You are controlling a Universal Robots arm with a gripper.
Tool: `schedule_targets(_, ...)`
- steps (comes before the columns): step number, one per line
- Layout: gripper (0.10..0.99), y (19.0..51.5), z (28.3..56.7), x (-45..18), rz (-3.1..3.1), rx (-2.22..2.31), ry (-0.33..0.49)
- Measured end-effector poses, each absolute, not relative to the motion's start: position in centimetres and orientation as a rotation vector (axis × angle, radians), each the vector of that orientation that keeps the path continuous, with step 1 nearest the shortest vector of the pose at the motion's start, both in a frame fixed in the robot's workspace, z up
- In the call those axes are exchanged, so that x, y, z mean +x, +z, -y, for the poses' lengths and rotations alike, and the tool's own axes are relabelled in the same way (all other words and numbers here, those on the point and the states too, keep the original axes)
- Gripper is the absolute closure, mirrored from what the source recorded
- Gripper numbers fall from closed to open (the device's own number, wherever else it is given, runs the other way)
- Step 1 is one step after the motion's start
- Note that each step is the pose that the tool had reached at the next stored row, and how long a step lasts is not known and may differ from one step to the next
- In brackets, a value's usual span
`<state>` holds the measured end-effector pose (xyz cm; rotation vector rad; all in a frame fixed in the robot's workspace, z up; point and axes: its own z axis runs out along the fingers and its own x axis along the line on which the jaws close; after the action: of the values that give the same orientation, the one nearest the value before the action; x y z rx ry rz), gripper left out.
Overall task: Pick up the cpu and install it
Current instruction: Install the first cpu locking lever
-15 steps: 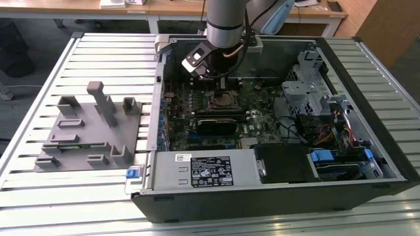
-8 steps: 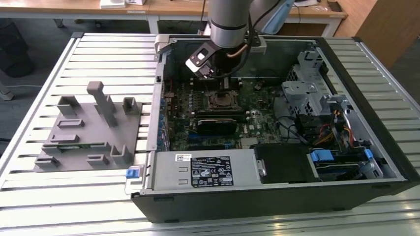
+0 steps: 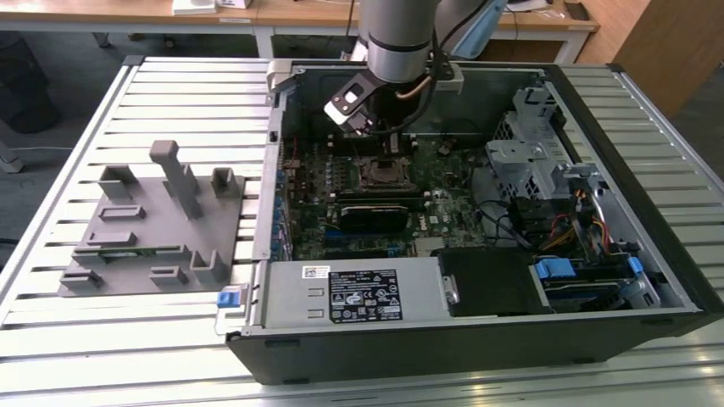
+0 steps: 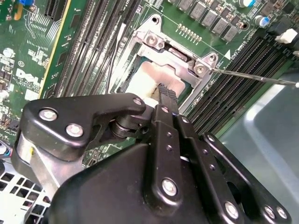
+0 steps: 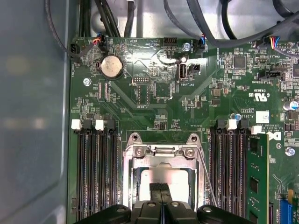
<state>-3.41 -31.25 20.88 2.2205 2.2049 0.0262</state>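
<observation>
The cpu (image 5: 164, 178) lies flat in the motherboard socket, its shiny silver-white top showing through the metal socket frame (image 5: 161, 153). In the second wrist view the cpu (image 4: 142, 77) gleams just beyond my fingertips. My gripper (image 5: 159, 189) is shut, its two black tips pressed together right over the chip's middle; I cannot tell whether they touch it. In the exterior view the gripper (image 3: 382, 146) hangs straight down inside the open computer case (image 3: 476, 335), directly above the socket (image 3: 382, 174).
A thin wire lever (image 4: 254, 77) sticks out beside the socket. Black memory slots (image 5: 96, 172) flank it, with a green memory stick (image 5: 257, 182) in one. A grey parts fixture (image 3: 147, 229) sits at the exterior view's left, and a drive cage (image 3: 543, 161) and cables crowd the case's other side.
</observation>
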Motion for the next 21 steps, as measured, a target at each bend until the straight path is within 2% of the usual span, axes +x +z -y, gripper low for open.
schedule_targets(10, 0.980, 21.5, 31.3, -3.3, -2.205, 2.221, 0.026)
schedule_targets(21, 0.980, 24.8, 31.3, -3.3, -2.205, 2.221, 0.026)
